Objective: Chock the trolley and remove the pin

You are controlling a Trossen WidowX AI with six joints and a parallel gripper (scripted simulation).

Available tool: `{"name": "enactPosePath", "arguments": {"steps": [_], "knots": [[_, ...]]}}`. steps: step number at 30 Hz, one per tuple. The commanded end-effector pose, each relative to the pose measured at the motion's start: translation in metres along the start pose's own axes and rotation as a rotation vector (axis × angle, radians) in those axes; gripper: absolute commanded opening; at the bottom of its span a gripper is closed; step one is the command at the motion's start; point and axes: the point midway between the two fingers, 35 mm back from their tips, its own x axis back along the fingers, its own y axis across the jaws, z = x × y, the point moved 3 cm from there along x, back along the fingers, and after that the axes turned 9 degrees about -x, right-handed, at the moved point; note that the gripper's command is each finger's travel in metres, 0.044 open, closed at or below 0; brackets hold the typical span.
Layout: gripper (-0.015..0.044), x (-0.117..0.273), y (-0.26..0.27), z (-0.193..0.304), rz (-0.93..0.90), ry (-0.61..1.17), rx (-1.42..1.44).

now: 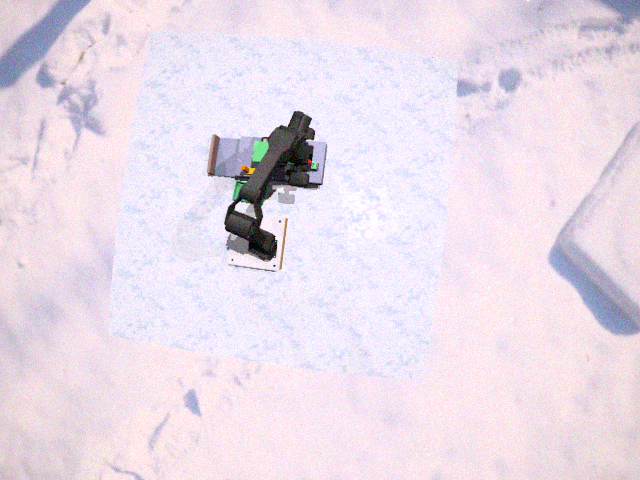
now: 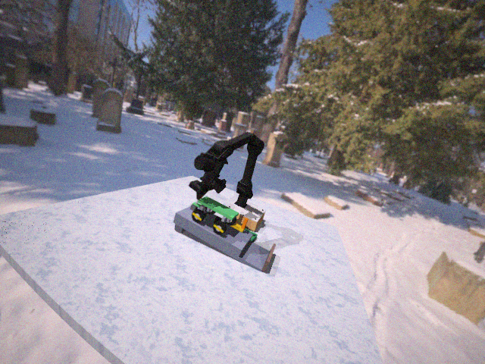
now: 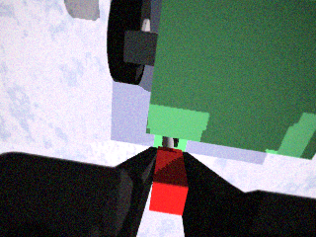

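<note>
Wrist view, close in: my gripper [image 1: 308, 164] [image 2: 199, 193] [image 3: 168, 156] is clamped on the red head of the pin [image 1: 310, 161] [image 3: 168, 198], one black finger on either side of it. Just beyond the head, at 12 o'clock, a short bit of grey shows against a small green bracket [image 1: 314, 166] [image 3: 182, 144] at the uphill end of the ramp [image 1: 227, 155] [image 2: 219, 242] [image 3: 128, 116]. How deep the pin sits I cannot tell.

The green deck of the trolley [image 1: 260, 150] [image 2: 215, 208] [image 3: 217, 64] fills the space from 12 to 2 o'clock, with a black wheel [image 3: 118, 44] at about 11.

Seen from above, the chock [image 1: 248, 169] [image 2: 245, 224] is at 9 o'clock from me, on the ramp at the trolley's downhill end, orange handle upright. Whether its rubber touches a wheel I cannot make out. Farther out at 9 o'clock, a brown board [image 1: 212, 155] [image 2: 269, 257] closes off the ramp's low end.

The green tray [image 1: 238, 190] [image 2: 255, 236] lies on the table [image 1: 361, 310] [image 2: 176, 293] [image 3: 39, 114] at 8 o'clock, beside the ramp and partly hidden under my arm [image 1: 268, 165] [image 2: 235, 142].
</note>
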Motion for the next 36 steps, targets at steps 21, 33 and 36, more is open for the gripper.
{"name": "enactPosePath", "arguments": {"steps": [21, 33, 36], "knots": [[0.0000, 0.014, 0.000, 0.002, 0.006, 0.004, -0.004], [0.0000, 0.019, 0.000, 0.002, 0.006, 0.004, -0.004], [0.0000, 0.020, 0.000, 0.003, 0.006, 0.004, -0.004]]}}
